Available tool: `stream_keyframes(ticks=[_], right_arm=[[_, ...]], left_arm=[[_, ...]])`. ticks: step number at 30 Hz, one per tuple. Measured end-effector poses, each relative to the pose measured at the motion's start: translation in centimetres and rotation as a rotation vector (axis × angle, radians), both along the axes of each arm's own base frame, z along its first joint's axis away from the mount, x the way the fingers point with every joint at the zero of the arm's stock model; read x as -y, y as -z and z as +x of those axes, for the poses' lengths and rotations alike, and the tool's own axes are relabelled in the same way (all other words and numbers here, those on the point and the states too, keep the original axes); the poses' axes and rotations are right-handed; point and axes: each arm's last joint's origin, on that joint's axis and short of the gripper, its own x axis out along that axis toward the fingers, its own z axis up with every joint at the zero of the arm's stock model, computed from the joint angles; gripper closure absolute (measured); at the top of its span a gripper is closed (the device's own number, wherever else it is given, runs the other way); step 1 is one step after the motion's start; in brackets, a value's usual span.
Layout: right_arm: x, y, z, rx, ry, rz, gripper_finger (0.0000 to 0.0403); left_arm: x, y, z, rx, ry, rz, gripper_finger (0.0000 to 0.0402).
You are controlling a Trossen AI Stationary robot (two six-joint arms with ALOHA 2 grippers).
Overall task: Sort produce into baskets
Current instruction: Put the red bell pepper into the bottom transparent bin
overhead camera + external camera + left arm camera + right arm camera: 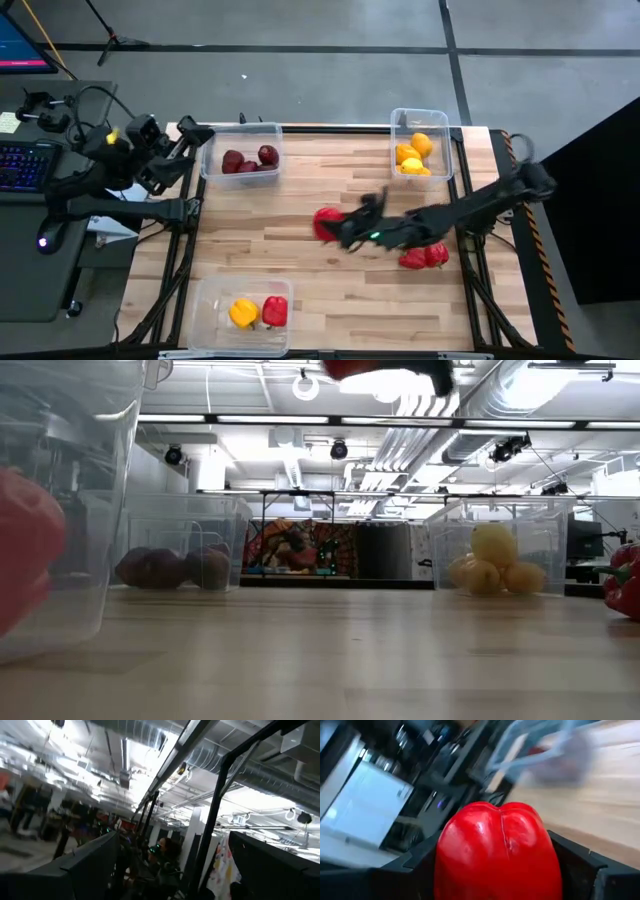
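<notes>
My right gripper is over the middle of the table, shut on a glossy red bell pepper, which also shows at the top of the low view. Two more red peppers lie on the table to the right. One clear basket at the far left holds maroon fruits. One basket at the far right holds lemons. One basket at the near left holds a yellow pepper and a red pepper. My left gripper is open and empty at the table's far left edge. My right gripper pinches the red pepper by its two opposite sides between its two fingers. The fingers come from the table's right side, roughly level. The pepper is lifted clear of the table, its lobed end pointing away from the wrist.
Bare wooden tabletop lies between the three baskets. The left arm's base and a keyboard stand beyond the table's left edge. The table's frame rails run along the left and right sides.
</notes>
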Motion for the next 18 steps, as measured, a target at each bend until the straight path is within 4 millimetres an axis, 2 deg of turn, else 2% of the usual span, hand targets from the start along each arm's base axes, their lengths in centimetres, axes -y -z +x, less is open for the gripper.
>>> stream_keyframes(ticks=[6, 10, 14, 18], right_arm=[[-3.9, 1.2, 8.9, 0.002, -0.215, -0.076, 0.0126], [-6.2, 1.4, 13.8, 0.035, -0.358, -0.113, 0.0120], [-7.9, 1.6, 16.8, 0.054, -0.449, -0.110, 0.0111], [-9.2, 2.4, 18.2, 0.018, -0.489, -0.142, 0.0106]], left_arm=[[-0.1, 0.2, 1.1, -0.031, 0.040, -0.082, 0.0037], [-0.2, 0.2, 1.6, -0.032, 0.050, -0.102, 0.0037], [-0.2, 0.3, 1.8, -0.040, 0.063, -0.128, 0.0037], [-0.2, 0.3, 1.8, -0.040, 0.065, -0.133, 0.0037]])
